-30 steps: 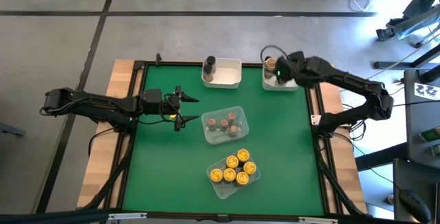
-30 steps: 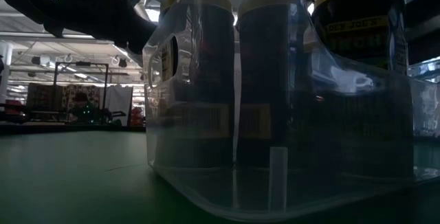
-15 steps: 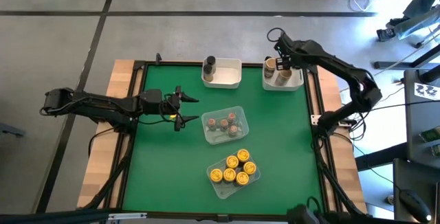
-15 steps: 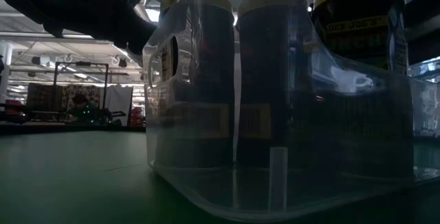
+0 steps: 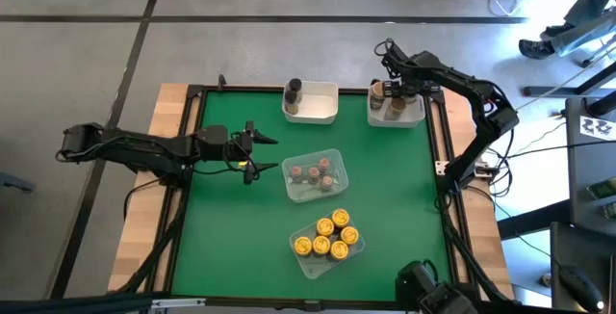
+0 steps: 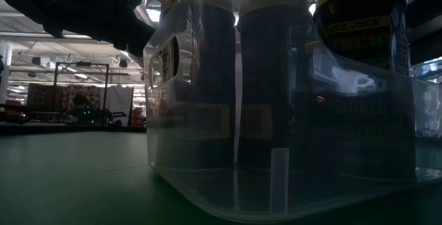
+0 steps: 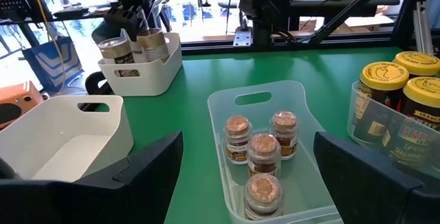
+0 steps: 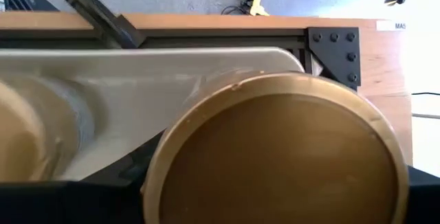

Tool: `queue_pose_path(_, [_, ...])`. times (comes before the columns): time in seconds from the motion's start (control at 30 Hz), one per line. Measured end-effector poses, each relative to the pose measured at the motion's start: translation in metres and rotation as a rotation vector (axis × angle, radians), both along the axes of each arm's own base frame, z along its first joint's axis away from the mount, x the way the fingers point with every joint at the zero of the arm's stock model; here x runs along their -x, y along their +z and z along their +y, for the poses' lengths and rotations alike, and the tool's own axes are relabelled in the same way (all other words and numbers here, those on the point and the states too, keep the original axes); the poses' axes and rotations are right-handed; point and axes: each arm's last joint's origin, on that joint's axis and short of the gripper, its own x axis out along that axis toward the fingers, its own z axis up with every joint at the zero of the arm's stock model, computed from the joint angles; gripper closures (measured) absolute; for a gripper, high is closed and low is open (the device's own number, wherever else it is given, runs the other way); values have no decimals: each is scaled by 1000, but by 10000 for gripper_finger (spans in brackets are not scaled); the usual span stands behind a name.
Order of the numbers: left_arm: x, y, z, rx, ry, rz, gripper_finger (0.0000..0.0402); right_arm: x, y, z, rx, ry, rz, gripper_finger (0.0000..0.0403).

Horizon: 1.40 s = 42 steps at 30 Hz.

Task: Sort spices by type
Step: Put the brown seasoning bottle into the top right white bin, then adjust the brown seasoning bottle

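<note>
Your right hand point(image 5: 393, 91) sits over the right white bin point(image 5: 416, 117) at the far edge of the bench point(image 5: 385, 198). Its wrist camera is filled by a tan lid point(image 8: 275, 155) lying between the fingers; the jaws stand wide at the jar's sides, gripping it. A second tan-lidded jar point(image 7: 115, 49) stands next to it in the same bin.

Your left hand point(image 5: 262, 153) hovers over the bench's left half with its fingers point(image 7: 148, 165) apart and nothing between them, pointing toward the middle tray point(image 5: 332, 157).

That clear tray holds four brown-topped jars point(image 7: 264, 150), bunched together. The near tray point(image 5: 310, 264) carries the yellow-lidded jars point(image 5: 327, 236), six by the overhead count, packed touching; they stand right in front of the low camera. Two dark-lidded jars stand upright at the left end of the other white bin point(image 5: 322, 112), which lies just left of the bin under your right hand.
</note>
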Motion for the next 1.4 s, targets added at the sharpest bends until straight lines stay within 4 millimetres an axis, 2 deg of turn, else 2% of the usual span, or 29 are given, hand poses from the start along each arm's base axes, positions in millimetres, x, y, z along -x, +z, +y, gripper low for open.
queue_pose_path(0.17, [0, 0, 0, -7, -2, 3, 88, -3, -3, -4, 16, 9, -1, 117])
queue_pose_path(0.4, [0, -1, 0, -8, -2, 9, 88, -4, -4, -7, 53, 13, 14, 28])
queue_pose_path(0.53, [0, -1, 0, -9, -2, 8, 88, -4, -4, -6, 53, 18, 24, 9])
queue_pose_path(0.77, [0, -1, 0, -7, -2, 7, 88, 2, 7, 2, 52, 44, 25, 22])
queue_pose_path(1.13, [0, 0, 0, -6, -2, 6, 88, 15, 53, 22, 165, 93, -84, 51])
queue_pose_path(1.27, [0, 0, 0, -6, -1, 6, 88, 17, 66, 40, 125, 161, -144, 59])
queue_pose_path(1.4, [0, -1, 0, -13, -3, 7, 88, 13, 70, 64, 28, 237, -147, 80])
